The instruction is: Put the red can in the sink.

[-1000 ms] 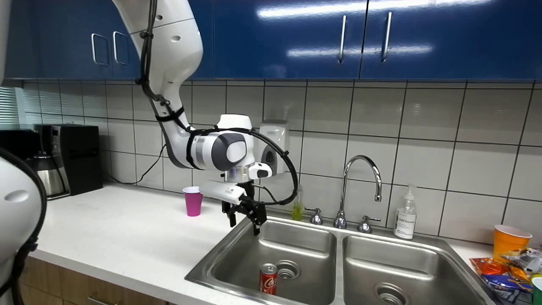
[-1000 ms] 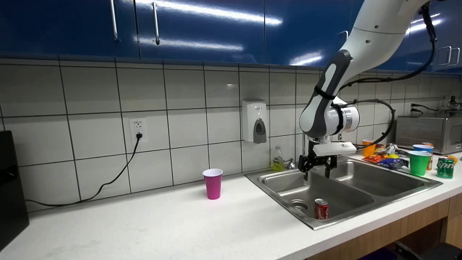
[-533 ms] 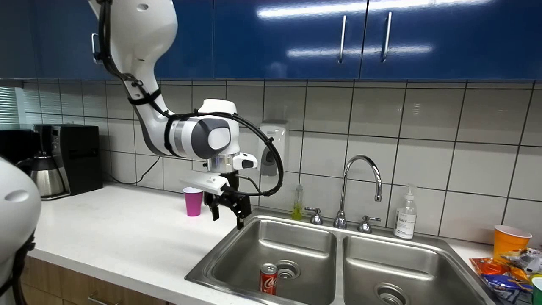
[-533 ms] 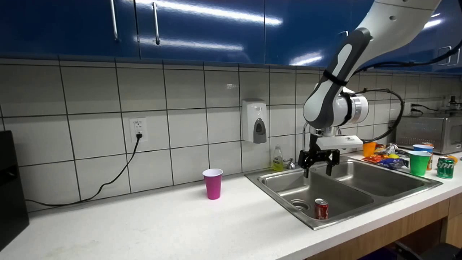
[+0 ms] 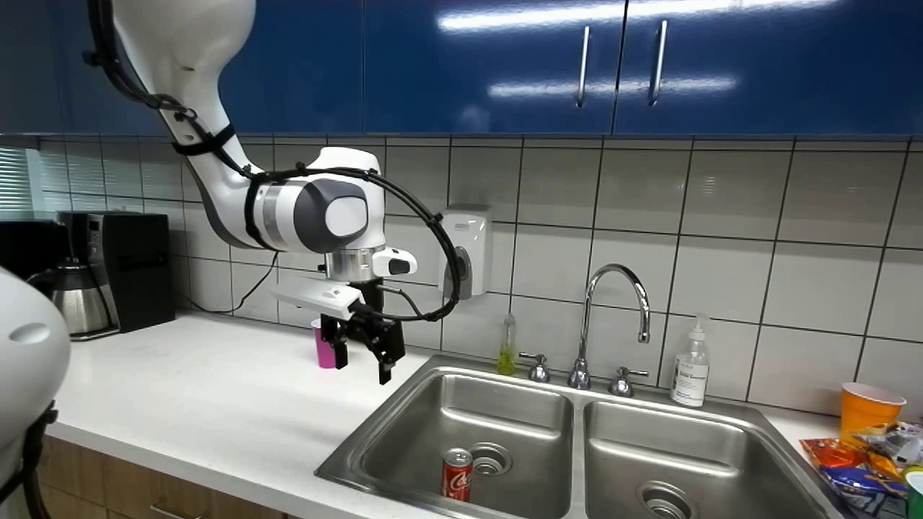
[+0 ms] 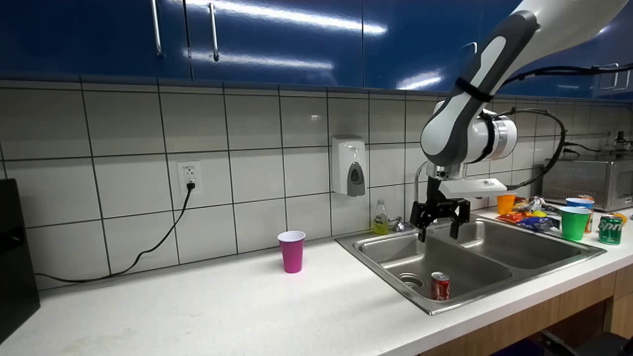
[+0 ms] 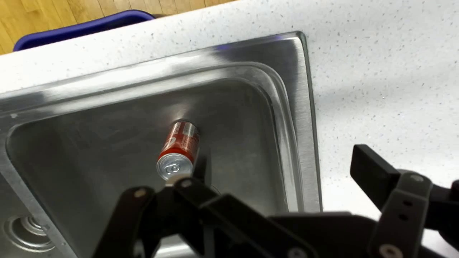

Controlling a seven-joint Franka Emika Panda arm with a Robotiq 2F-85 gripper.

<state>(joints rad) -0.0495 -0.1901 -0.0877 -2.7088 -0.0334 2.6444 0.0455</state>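
The red can (image 5: 456, 477) stands upright in the left basin of the steel sink (image 5: 577, 450), in front of the drain. It shows in the same basin in an exterior view (image 6: 440, 287) and in the wrist view (image 7: 182, 140), where a finger slightly overlaps its top. The sink rim also shows in an exterior view (image 6: 381, 277) and in the wrist view (image 7: 304, 118). My gripper (image 5: 363, 366) is open and empty, its fingers wide apart in the wrist view (image 7: 281, 157). It is above the counter and the sink's edge, higher than the can and apart from it.
A pink cup (image 5: 326, 353) stands on the counter behind the gripper. The chrome faucet (image 5: 588, 317), a green soap bottle (image 5: 507, 353) and a sanitizer bottle (image 5: 691, 371) line the sink's back. Snack bags (image 6: 536, 222), a green cup (image 6: 574, 223) and a green can (image 6: 610, 229) are beyond it.
In an exterior view, my open gripper has moved left and up, away from above the basin. The red can has stayed in place in the sink.
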